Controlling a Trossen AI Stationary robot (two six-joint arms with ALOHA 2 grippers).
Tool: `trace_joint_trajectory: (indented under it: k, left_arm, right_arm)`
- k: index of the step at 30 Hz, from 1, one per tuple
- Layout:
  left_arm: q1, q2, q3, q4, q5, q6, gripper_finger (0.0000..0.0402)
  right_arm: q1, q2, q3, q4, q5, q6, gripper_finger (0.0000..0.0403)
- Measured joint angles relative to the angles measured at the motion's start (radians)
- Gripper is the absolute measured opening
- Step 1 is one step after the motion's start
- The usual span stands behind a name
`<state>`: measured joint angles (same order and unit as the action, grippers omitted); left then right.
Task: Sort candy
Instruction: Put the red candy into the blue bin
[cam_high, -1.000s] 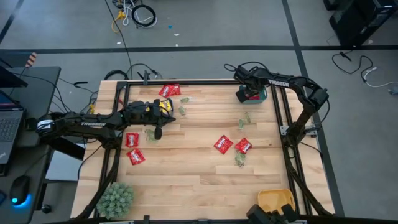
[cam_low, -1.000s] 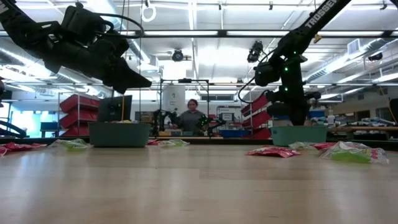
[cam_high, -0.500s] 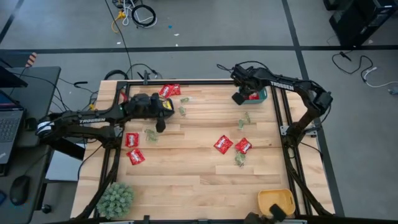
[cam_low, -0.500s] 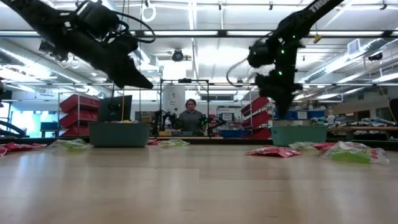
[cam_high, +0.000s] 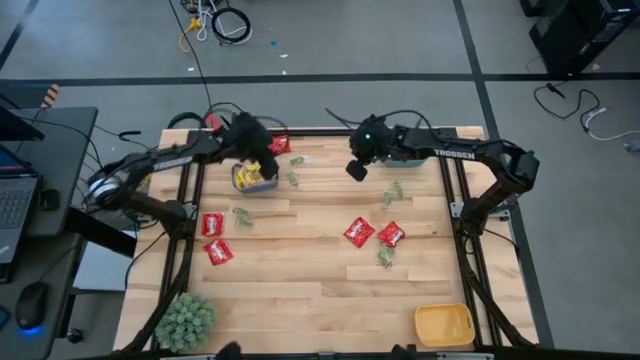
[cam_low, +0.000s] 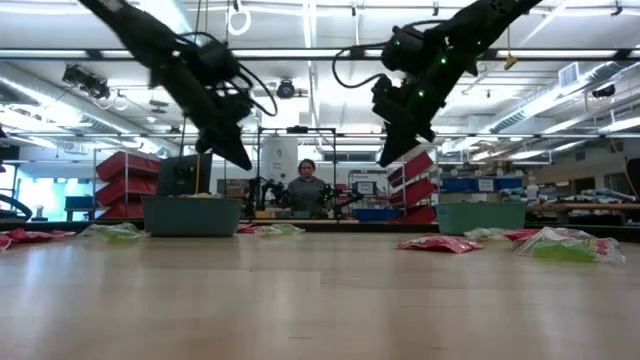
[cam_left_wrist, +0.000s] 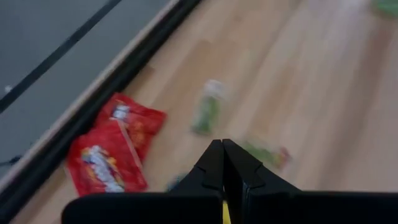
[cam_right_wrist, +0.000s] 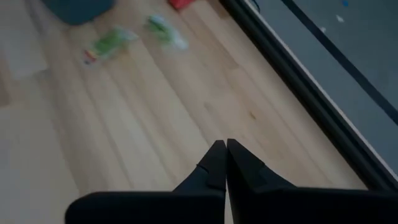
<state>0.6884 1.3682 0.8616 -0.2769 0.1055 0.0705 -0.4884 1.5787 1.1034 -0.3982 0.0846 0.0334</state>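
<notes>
**Layout around the bin with packets**

The bin with packets (cam_high: 253, 178) sits near the table's (cam_high: 300, 290) far left edge. Two packets (cam_high: 278, 145) lie just behind it, two more (cam_high: 213, 237) before it to the left. A pair of packets (cam_high: 374, 233) lies well right; the plant (cam_high: 184, 318) at the near-left corner.

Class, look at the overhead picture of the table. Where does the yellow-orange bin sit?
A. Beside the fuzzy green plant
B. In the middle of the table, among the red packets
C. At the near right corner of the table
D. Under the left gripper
C. The yellow-orange bin sits at the table's near right corner, far from the fuzzy green plant at the near left corner and clear of both arms.
</notes>
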Motion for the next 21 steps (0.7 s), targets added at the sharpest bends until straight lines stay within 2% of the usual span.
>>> trace_joint_trajectory:
  k: [5,10,16,21]
  left_arm:
    - [0.068,0.188,0.199,-0.161,-0.003,0.022,0.0009]
    - [0.105,0.341,0.353,-0.291,-0.003,0.041,0.0036]
    - [0.109,0.466,0.44,-0.321,-0.04,0.056,0.0105]
    - [0.112,0.522,0.46,-0.3,-0.149,0.049,0.0169]
  right_arm:
    - [0.039,-0.005,0.0,0.001,0.022,0.0,0.0]
    - [0.056,-0.011,0.0,-0.002,0.055,0.0,0.0]
    - [0.057,-0.012,0.0,-0.003,0.056,-0.001,0.0]
    - [0.058,-0.012,0.0,-0.006,0.056,-0.001,0.0]
